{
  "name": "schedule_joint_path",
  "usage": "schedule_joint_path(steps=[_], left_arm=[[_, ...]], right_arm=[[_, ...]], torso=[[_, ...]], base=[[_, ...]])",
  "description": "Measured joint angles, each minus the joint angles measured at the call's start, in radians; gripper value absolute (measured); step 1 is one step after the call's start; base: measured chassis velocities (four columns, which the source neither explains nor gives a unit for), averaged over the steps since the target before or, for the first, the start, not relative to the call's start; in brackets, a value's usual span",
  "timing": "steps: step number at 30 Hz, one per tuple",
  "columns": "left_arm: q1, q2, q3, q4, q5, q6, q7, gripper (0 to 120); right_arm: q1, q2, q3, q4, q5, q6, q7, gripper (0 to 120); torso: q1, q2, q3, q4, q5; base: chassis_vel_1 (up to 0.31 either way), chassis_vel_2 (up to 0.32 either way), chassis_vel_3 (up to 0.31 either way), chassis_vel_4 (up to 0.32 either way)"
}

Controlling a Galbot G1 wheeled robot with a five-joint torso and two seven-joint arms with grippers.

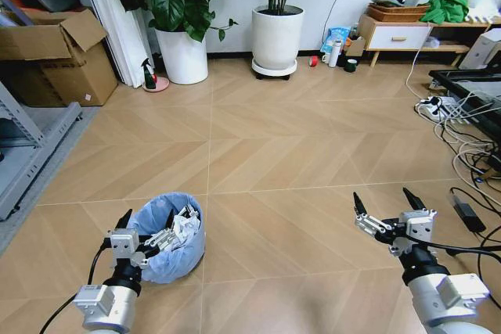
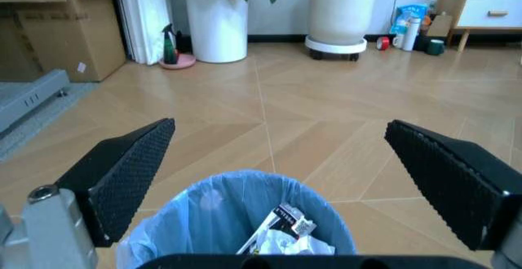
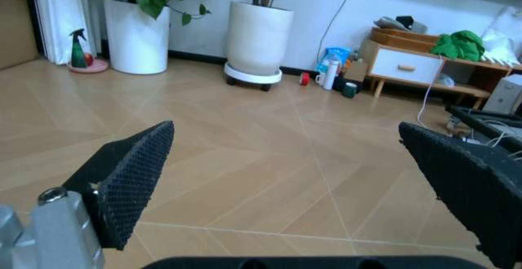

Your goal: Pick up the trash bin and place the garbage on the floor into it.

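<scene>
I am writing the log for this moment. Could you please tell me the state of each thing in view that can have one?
trash bin: upright on the floor, lined with a blue bag, litter inside.
garbage: in the bin.
left gripper: open, at the bin's rim.
right gripper: open, empty, above bare floor.
cardboard box: flaps open.
</scene>
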Motion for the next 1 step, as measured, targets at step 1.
schedule_joint_path(steps=[1], left_arm=[[0.0, 0.0, 0.0, 0.0, 0.0, 0.0, 0.0, 100]], right_arm=[[0.0, 0.0, 0.0, 0.0, 0.0, 0.0, 0.0, 100]], torso=[[0.0, 0.0, 0.0, 0.0, 0.0]], base=[[0.0, 0.0, 0.0, 0.0]])
